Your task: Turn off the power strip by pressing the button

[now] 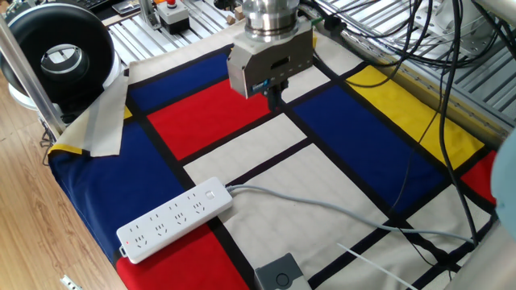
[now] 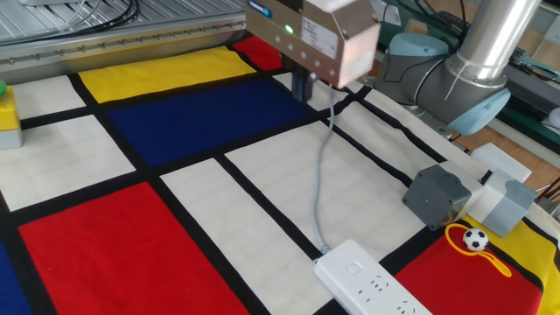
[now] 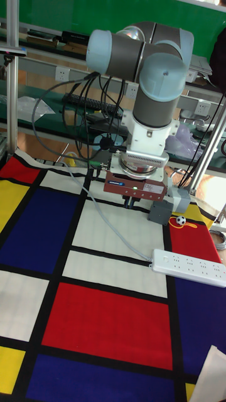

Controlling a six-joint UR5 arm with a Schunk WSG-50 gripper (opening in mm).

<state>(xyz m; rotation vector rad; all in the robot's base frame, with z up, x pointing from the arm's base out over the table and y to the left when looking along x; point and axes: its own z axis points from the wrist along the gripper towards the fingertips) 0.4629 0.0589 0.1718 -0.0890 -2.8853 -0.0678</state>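
Observation:
The power strip (image 1: 173, 219) is a long white bar lying near the front-left edge of the chequered cloth, and its pale grey cord (image 1: 322, 205) runs off to the right. The strip also shows in the other fixed view (image 2: 374, 283) and the tall view (image 3: 188, 264). The button (image 1: 211, 194) is a small flush white switch at the cord end. My gripper (image 1: 274, 93) hangs above the red and blue panels at the far side, well away from the strip. Its dark fingers (image 2: 304, 87) point down; no gap between them can be made out.
A small grey box (image 2: 435, 194) with a round button stands beside the strip's end, with a white block (image 2: 506, 203) and a tiny football (image 2: 475, 239) close by. A green button on a yellow box (image 2: 5, 112) sits at the cloth's edge. A black round device (image 1: 60, 56) stands at the back left.

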